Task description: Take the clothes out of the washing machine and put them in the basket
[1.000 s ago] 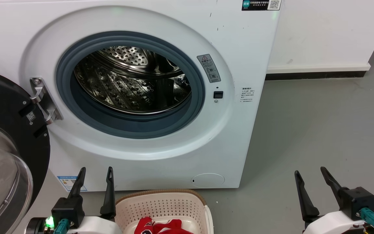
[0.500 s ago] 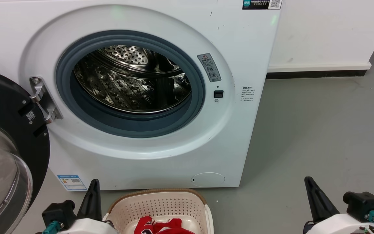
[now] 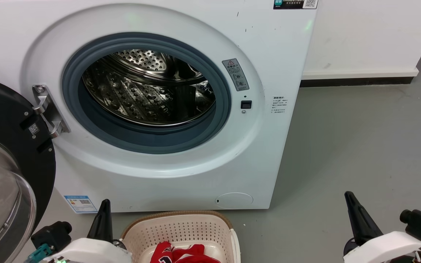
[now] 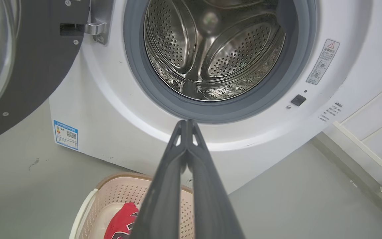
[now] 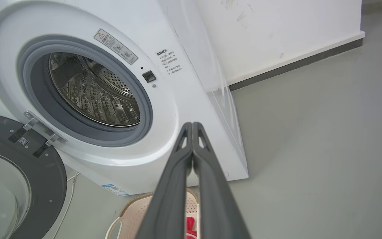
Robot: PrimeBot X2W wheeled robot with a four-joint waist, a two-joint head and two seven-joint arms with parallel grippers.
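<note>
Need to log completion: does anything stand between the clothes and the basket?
Nothing visible does: the clothes already lie inside the basket, which stands on the floor before the washing machine, and the machine looks empty.

Your left gripper [image 3: 104, 205] is not spread any more. A second ago its two fingers [image 4: 172, 166] stand apart in a V; now they press together into one dark blade, tips meeting in the left wrist view. It's the same with your right gripper [image 3: 348, 199]: wide a second ago, pinched flat now. Both wrists roll outward as they close. The left wrist block [image 3: 51, 233] slides further toward the left edge of the head view, and the right wrist block [image 3: 420, 223] slides toward the right edge. The right tip sits a touch higher than half a second ago. Your head camera dips slightly, so the whole picture creeps upward.
</note>
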